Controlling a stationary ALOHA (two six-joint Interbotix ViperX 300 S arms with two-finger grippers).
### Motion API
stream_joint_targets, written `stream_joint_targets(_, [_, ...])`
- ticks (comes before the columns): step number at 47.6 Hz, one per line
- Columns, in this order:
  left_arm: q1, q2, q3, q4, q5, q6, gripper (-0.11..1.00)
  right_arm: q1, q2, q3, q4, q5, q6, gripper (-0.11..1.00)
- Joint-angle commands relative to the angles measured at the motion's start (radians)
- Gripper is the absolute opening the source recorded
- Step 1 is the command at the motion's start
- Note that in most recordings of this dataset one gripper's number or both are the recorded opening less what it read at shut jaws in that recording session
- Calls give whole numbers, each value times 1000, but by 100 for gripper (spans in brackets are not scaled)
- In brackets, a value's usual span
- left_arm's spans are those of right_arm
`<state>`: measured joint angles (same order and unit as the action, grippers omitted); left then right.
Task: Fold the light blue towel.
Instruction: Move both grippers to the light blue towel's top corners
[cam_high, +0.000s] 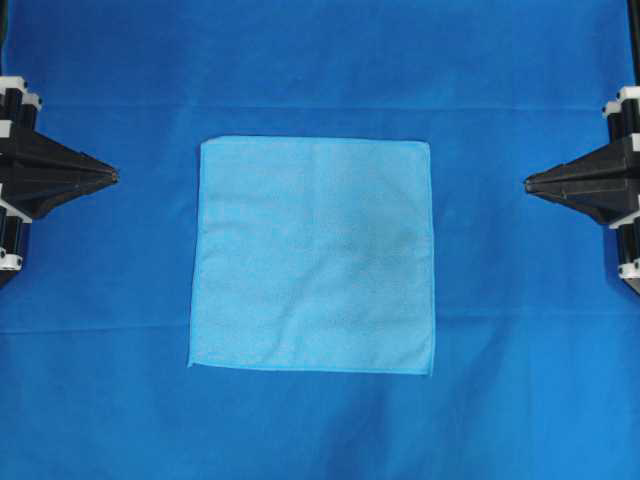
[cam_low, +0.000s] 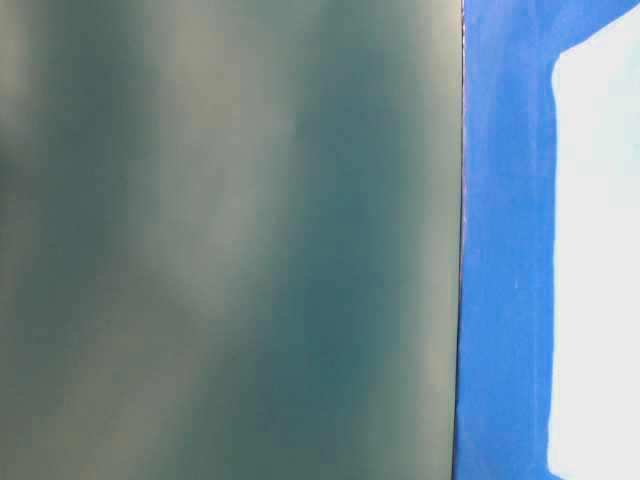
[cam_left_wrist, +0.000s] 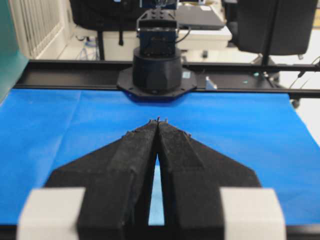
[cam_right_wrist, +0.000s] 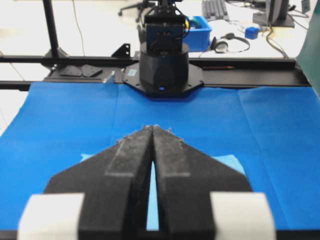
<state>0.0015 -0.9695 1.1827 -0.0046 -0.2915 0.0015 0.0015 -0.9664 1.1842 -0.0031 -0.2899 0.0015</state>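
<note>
The light blue towel (cam_high: 315, 255) lies flat and unfolded, a square in the middle of the deep blue table covering (cam_high: 320, 60). My left gripper (cam_high: 112, 176) hangs at the left edge, shut, its tips touching and holding nothing, well left of the towel. At the right edge my right gripper (cam_high: 529, 182) is shut and empty too, well right of the towel. In the left wrist view the left gripper (cam_left_wrist: 158, 121) shows only a sliver of towel (cam_left_wrist: 156, 205) through its gap. In the right wrist view the right gripper (cam_right_wrist: 151, 127) covers most of the towel (cam_right_wrist: 234, 162).
The opposite arm's black base stands at the far table edge in each wrist view (cam_left_wrist: 156, 65) (cam_right_wrist: 164, 60). A dark green panel (cam_low: 230, 240) fills most of the table-level view. Black frame rails (cam_left_wrist: 240, 80) run along the table's far side.
</note>
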Motion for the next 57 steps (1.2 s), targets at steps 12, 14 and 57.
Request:
stream_joint_targets(12, [48, 84, -3, -15, 51, 9, 0, -109, 98, -43, 0, 64, -8, 0])
stream_joint_targets(14, [63, 110, 0, -15, 49, 8, 0, -137, 130, -44, -2, 74, -8, 0])
stream_joint_targets(57, [373, 907, -51, -20, -221, 2, 83, -377, 969, -245, -2, 61, 3, 59])
